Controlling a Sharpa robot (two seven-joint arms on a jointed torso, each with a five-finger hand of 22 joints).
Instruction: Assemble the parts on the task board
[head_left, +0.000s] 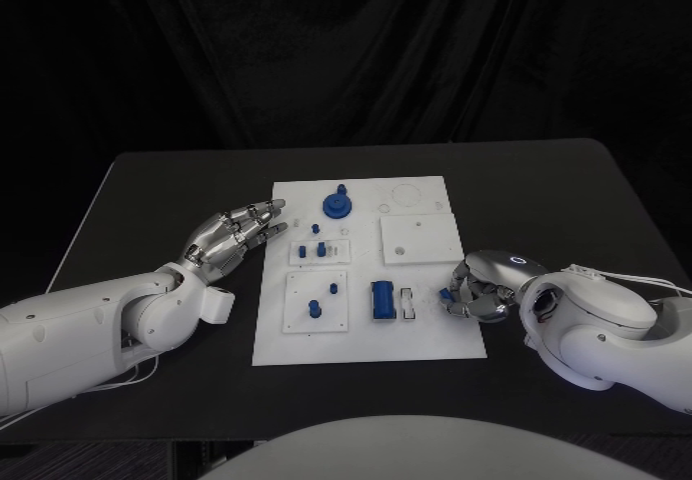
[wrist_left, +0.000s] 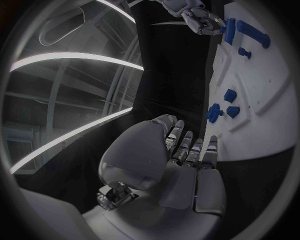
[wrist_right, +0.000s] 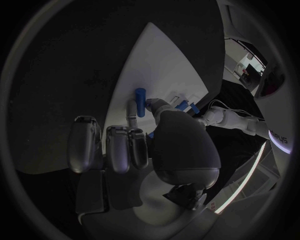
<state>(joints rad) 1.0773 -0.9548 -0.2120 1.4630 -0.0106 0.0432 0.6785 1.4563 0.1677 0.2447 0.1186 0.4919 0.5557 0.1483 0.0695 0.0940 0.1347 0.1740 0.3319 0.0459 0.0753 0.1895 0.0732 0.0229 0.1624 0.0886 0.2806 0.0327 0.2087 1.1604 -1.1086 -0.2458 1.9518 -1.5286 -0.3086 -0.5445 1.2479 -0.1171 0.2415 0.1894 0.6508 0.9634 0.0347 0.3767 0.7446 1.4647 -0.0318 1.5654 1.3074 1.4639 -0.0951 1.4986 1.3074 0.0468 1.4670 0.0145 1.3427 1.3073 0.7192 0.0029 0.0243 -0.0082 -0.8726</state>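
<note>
Black table (head_left: 173, 180) under dark drapes; left hand (head_left: 231, 238) fingers spread, right hand (head_left: 483, 285) closed around a small blue part.

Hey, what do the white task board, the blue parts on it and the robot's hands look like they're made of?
Task board: looks like matte white plastic, flat and even with no glare. Blue parts, for instance the long block: probably plastic, uniform solid colour. Left hand and right hand: silvery with bright highlights, so metal or metallic-coated plastic; I can't tell which.
</note>
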